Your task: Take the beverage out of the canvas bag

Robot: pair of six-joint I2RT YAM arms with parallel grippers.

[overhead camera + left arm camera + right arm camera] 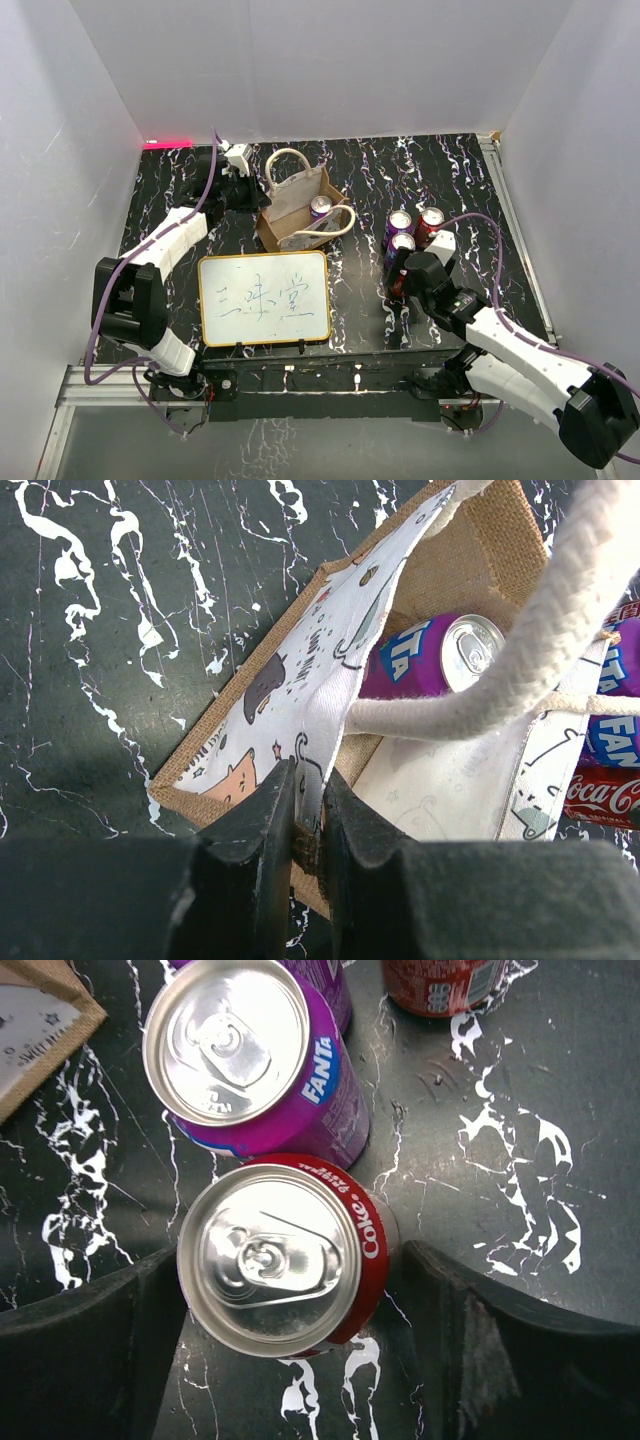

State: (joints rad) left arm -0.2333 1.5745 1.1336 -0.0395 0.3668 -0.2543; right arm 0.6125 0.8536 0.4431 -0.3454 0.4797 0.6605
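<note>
Going for the purple can in the bag

Pinching the canvas bag [290, 195] wall tight in the left jaws, beyond the whiteboard [264, 298]; straddling an upright Coke can [270, 1255] on the worktop [520, 1140] with the right jaws apart. Lift clear, hold the mouth wide, grab the Fanta can [440, 660] inside, and dodge the rope handle [520, 650].

top: overhead, whole table [450, 170] | left wrist: close on canvas bag [300, 680] | right wrist: close above cans [270, 1260]
</note>
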